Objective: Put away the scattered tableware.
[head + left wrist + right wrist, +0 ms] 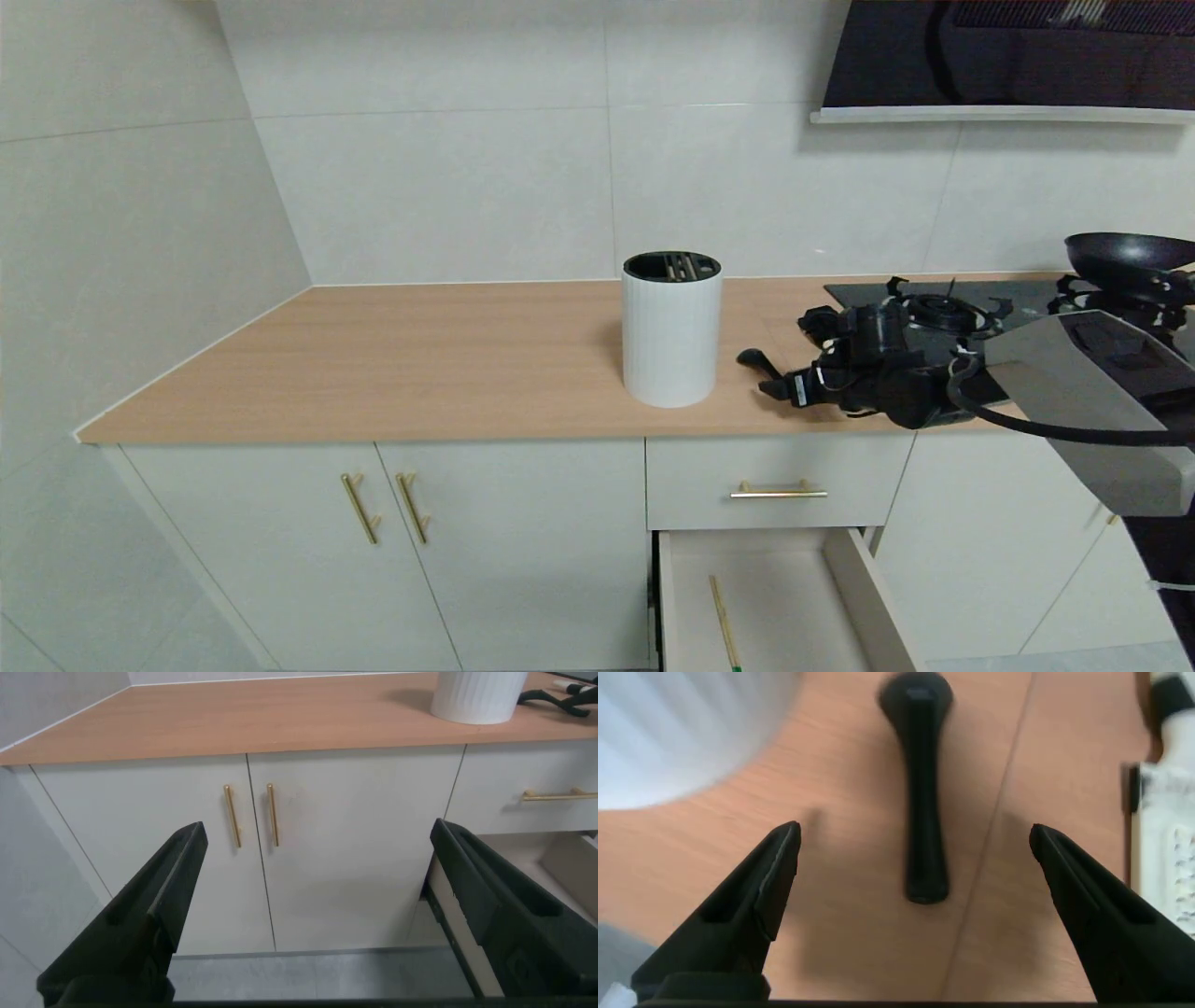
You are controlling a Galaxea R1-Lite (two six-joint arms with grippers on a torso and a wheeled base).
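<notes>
A black utensil [920, 793] with a rounded end lies flat on the wooden counter [420, 364], just right of a white ribbed utensil holder [672, 336]. My right gripper [913, 840] hovers low over the counter, open, its fingers on either side of the utensil's handle without touching it. From the head, the right gripper [780, 383] points left toward the holder, and the utensil's rounded end [750, 357] pokes out ahead of it. My left gripper [316, 835] is open and holds nothing, low in front of the white cabinet doors [252, 849].
The lower drawer [854, 583] under the counter is pulled out, with a pair of chopsticks [722, 621] inside. A gas hob [938, 308] with a black pan [1125, 252] sits at the counter's right end. Tiled walls close the back and left.
</notes>
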